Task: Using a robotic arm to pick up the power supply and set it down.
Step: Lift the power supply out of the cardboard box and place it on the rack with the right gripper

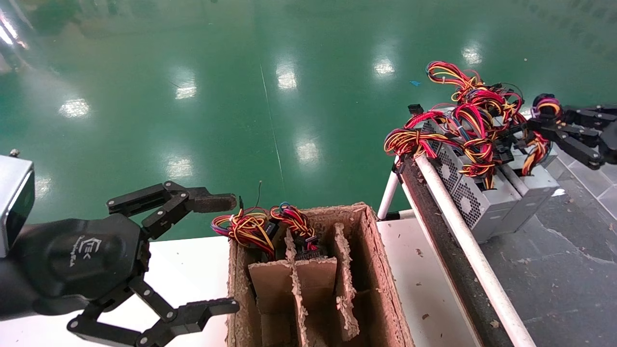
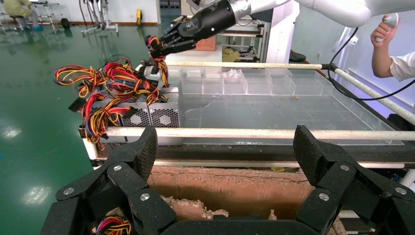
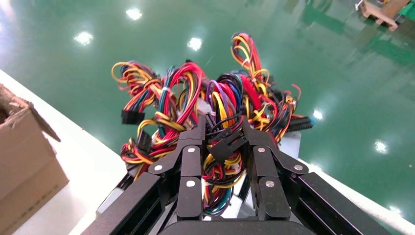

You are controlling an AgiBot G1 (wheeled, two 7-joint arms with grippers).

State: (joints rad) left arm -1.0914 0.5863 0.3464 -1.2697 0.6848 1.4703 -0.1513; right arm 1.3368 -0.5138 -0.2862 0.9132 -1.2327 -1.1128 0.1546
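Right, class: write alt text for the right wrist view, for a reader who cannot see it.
The right gripper has its black fingers closed on a wire bundle of red, yellow, orange and purple wires with black plugs. Behind lies a glossy green floor, with a cardboard box on a white surface at one side.

Wire bundles (image 3: 215,112) hide the power supply (image 1: 482,202) tops; the cardboard box (image 1: 381,270) is cropped

My head camera looks steeply down over the cardboard box (image 1: 308,270), bottom centre. My left wrist camera faces level across my spread fingers (image 2: 139,152) toward the power supplies (image 2: 142,115), which my right wrist camera sees close up from behind their wire bundle (image 3: 215,112).
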